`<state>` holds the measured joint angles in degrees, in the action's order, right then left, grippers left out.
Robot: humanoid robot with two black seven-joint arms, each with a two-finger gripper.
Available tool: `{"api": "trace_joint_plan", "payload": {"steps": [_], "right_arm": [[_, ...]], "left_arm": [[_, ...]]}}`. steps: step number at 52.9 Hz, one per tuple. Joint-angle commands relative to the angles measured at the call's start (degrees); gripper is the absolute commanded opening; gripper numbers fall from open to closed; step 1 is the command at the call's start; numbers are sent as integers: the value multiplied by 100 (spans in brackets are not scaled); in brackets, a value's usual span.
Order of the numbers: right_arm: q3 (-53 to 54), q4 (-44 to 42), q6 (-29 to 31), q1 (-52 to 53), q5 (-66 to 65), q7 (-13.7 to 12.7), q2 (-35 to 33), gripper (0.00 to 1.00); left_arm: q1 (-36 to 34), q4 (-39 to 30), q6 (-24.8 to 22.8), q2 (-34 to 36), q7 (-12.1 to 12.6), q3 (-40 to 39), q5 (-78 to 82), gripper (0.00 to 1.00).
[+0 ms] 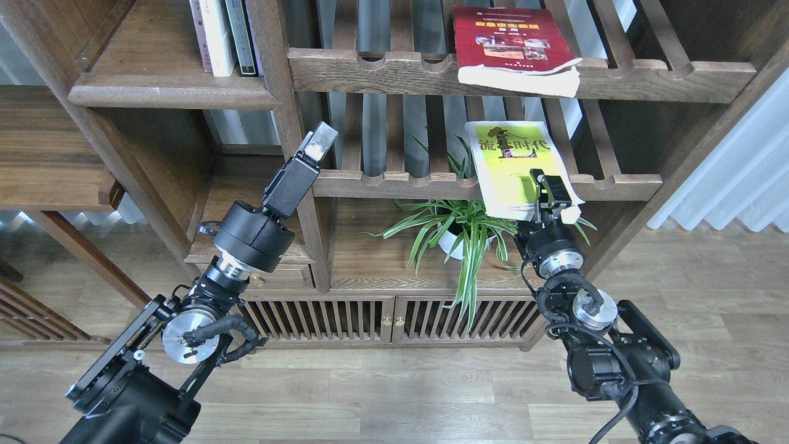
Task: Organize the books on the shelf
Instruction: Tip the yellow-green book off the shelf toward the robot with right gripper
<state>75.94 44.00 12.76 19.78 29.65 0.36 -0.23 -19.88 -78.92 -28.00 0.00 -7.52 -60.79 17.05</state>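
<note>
Two books counted lying flat on slatted racks. Found the right gripper at the front right corner of the yellow-green book, with its dark fingers over the cover edge and touching it. Could not tell whether the fingers were clamped on the book or only resting against it. Saw this book on the lower rack, its front part hanging past the rail, toward the gripper. Noted the red book well above the right gripper, on the upper rack, also sticking out over the rail. Spotted a potted plant just left of the right gripper and below it. Found the left gripper raised beside an upright post, holding nothing; seen end-on, so could not tell how wide it stood. Located the shelf above and to the left of that gripper, with a few upright books standing at its right end.
</note>
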Motion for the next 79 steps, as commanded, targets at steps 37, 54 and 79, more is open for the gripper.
{"api": "trace_joint_plan", "payload": {"steps": [37, 54, 79], "right_arm": [[-18, 477, 1524, -421, 374, -440, 23, 5], [-115, 2129, 1524, -1564, 577, -704, -30, 6], [-1547, 2517, 1524, -2276, 577, -730, -206, 6]], "left_arm": [[476, 360, 0, 0, 31, 112, -1124, 99], [757, 844, 0, 0, 58, 138, -1616, 99], [836, 800, 0, 0, 1402, 252, -2970, 99]]}}
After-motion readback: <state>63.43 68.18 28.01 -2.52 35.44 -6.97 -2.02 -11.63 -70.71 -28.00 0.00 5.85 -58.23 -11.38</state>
